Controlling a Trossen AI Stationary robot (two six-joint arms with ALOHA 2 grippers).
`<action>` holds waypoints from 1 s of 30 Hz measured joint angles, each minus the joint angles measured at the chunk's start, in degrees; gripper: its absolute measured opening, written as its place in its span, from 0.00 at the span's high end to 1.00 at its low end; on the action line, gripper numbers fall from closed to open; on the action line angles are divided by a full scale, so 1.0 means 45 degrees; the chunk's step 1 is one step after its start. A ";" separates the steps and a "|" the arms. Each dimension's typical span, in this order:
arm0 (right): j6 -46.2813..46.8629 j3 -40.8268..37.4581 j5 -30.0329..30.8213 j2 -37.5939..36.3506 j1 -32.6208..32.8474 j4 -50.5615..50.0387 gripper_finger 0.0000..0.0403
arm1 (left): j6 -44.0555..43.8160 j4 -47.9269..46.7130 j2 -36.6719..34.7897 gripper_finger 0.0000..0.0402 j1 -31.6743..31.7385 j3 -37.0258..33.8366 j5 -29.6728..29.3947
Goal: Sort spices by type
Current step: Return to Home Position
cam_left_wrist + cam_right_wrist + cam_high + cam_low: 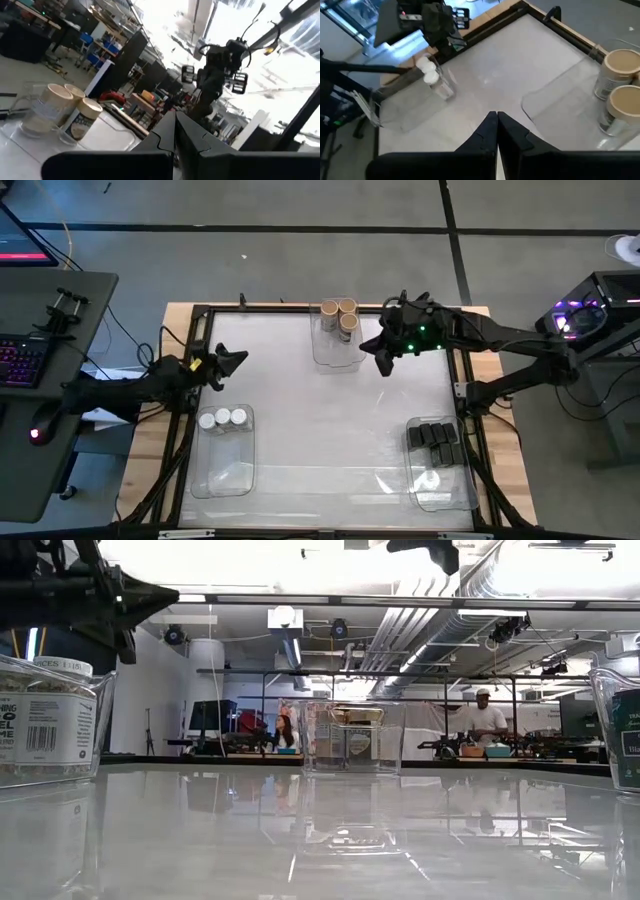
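high view: left fingers (pixel 235 360), seemingly closed, near left edge of table (pixel 330 410).

Left gripper (pixel 240 359), right gripper (pixel 383 361): closed.

Grey floor (pixel 300 205) lies under a dark side desk (pixel 90 290); silver ducts (pixel 470 585) cross the bright ceiling (pixel 300 570).

On the table (pixel 330 395), the rear bin (pixel 322 356) sits at 12 o'clock with the rear jars (pixel 339 314) in its far end. The left bin (pixel 226 472) at 8 o'clock holds the left jars (pixel 222 418) in its far end; the right bin (pixel 445 498) at 4 o'clock holds the boxes (pixel 435 439). The left hand (pixel 243 358) is at 10 o'clock, the right hand (pixel 382 366) at 1 o'clock.
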 joint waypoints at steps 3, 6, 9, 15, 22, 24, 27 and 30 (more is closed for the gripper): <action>-0.0473 0.0000 -0.0302 -0.0023 -0.0387 -0.0380 1.00 | 0.0066 0.0003 -0.0009 1.00 -0.0160 -0.0004 -0.0027; -0.1034 0.0000 -0.1766 -0.0028 -0.1288 -0.0960 1.00 | -0.0189 -0.0128 0.0012 1.00 -0.0165 -0.0004 -0.0147; -0.2132 -0.0009 -0.3310 -0.0028 -0.2337 -0.1442 1.00 | -0.0606 -0.0068 0.0014 1.00 -0.0165 -0.0004 -0.0151; -0.3965 -0.1304 -0.6830 -0.0161 -0.4406 0.0699 1.00 | -0.0479 -0.0115 0.0014 1.00 -0.0160 -0.0004 -0.0147; -0.0016 -0.6922 -0.8749 0.0281 -0.4582 1.1879 1.00 | -0.0260 -0.0133 0.0014 1.00 -0.0160 0.0001 -0.0147; 0.1823 -0.8120 -0.8773 0.0595 -0.4175 1.5013 1.00 | -0.0269 -0.0141 0.0014 1.00 -0.0160 0.0001 -0.0147; 0.3415 -0.9144 -0.8848 0.0478 -0.3450 1.7473 1.00 | -0.0257 -0.0191 0.0014 1.00 -0.0160 0.0001 -0.0147; 0.3576 -0.9702 -0.8921 -0.0837 -0.2860 1.7291 1.00 | -0.0255 -0.0342 -0.0188 1.00 -0.0160 0.0001 -0.0147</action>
